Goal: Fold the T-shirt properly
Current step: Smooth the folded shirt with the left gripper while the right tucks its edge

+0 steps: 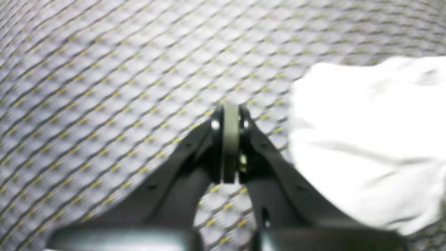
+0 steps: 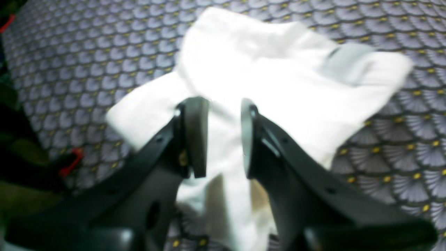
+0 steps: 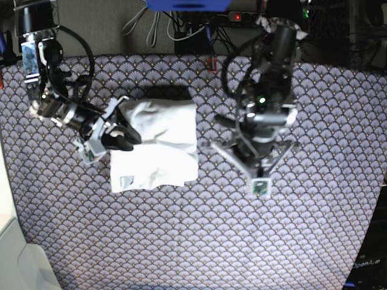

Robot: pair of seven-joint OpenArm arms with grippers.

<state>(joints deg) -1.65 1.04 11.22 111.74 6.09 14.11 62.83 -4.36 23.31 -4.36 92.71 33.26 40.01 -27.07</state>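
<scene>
The folded T-shirt (image 3: 158, 145) lies on the patterned cloth (image 3: 242, 241), below the parted jaws of the right gripper (image 2: 223, 139), while the left gripper (image 1: 230, 139), clenched empty, hovers just beside it.

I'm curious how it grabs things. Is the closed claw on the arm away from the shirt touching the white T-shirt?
Apart. In the left wrist view, patterned cloth shows between the shut left gripper and the T-shirt.
</scene>
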